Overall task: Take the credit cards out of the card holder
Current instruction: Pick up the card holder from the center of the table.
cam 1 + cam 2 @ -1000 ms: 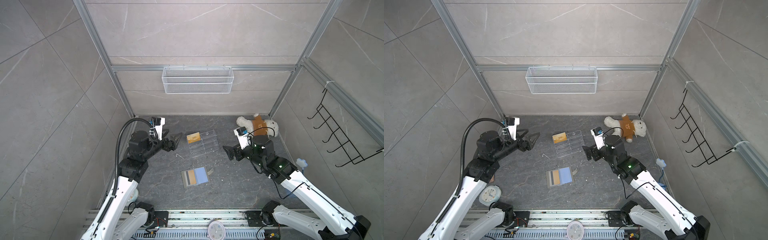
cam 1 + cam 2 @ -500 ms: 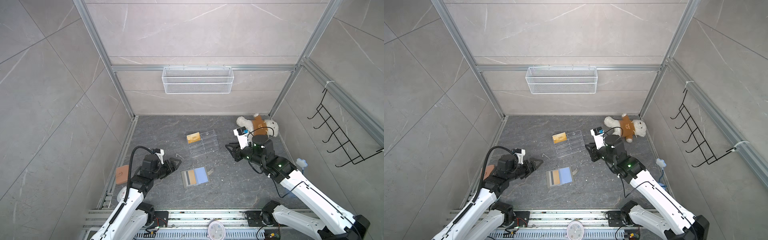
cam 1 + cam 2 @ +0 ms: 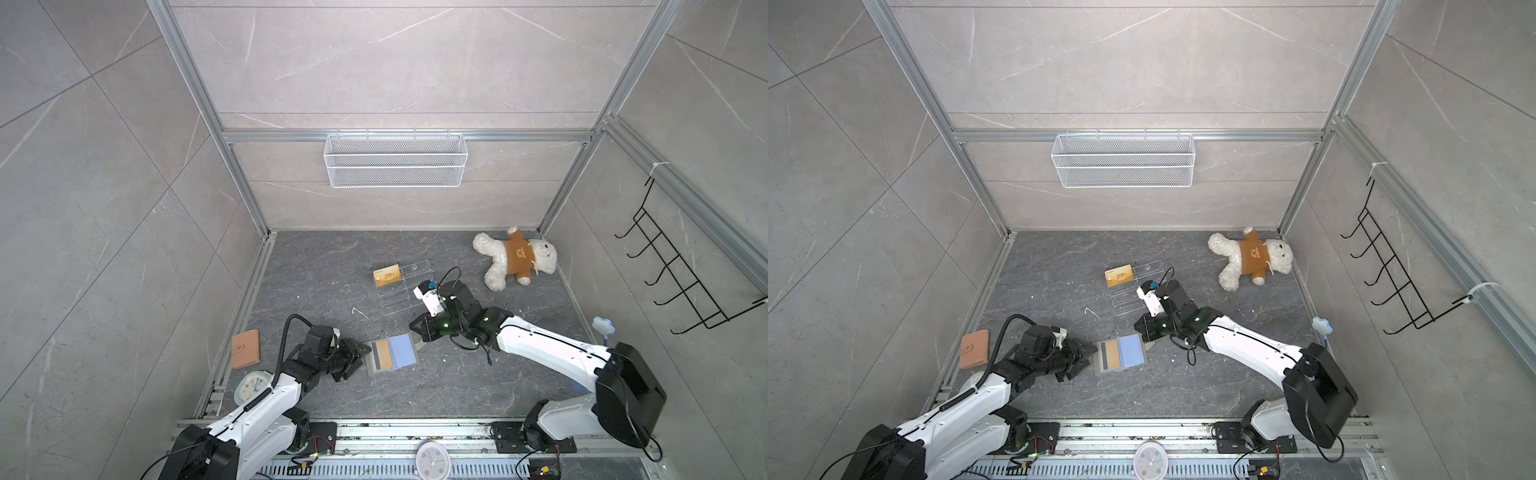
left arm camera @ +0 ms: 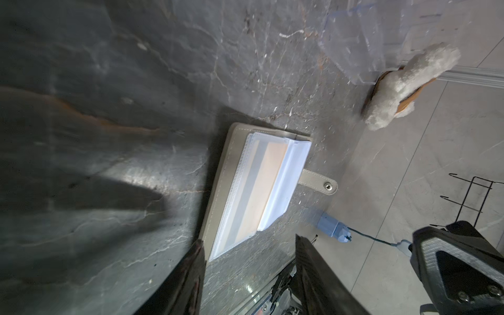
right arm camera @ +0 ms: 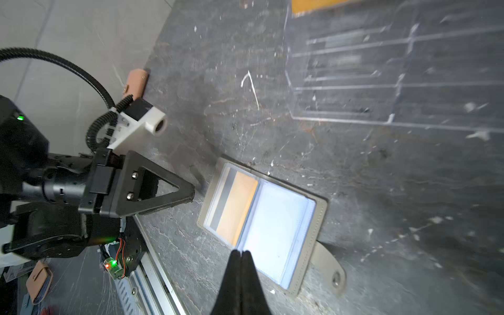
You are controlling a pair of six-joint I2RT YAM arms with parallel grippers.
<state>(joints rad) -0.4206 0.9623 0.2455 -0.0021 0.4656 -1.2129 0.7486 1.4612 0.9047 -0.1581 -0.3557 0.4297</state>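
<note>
The grey card holder [image 3: 409, 368] lies open on the dark floor, in both top views, its snap tab [image 4: 324, 185] sticking out. A gold-orange credit card [image 3: 385, 353] sits behind its clear sleeve [image 5: 242, 201]. A second credit card [image 3: 387, 275] rests on the clear acrylic stand [image 3: 403, 297]. My left gripper [image 3: 359, 357] is low at the holder's left edge, jaws apart, with the holder's corner showing between them [image 4: 249, 241]. Above the holder's right side my right gripper [image 3: 417, 332] is shut on nothing. Its tips [image 5: 241, 252] are near the holder's back right corner.
A white teddy bear [image 3: 515, 257] lies at the back right. A tan wallet [image 3: 245, 349] and a clock [image 3: 249, 386] sit by the left rail. A wire basket [image 3: 395, 166] hangs on the back wall, and black hooks [image 3: 681, 282] hang on the right wall.
My left arm dropped from raised at the back left to the floor beside the holder, jaws narrowing. My right gripper shut and moved forward to the holder's right side.
</note>
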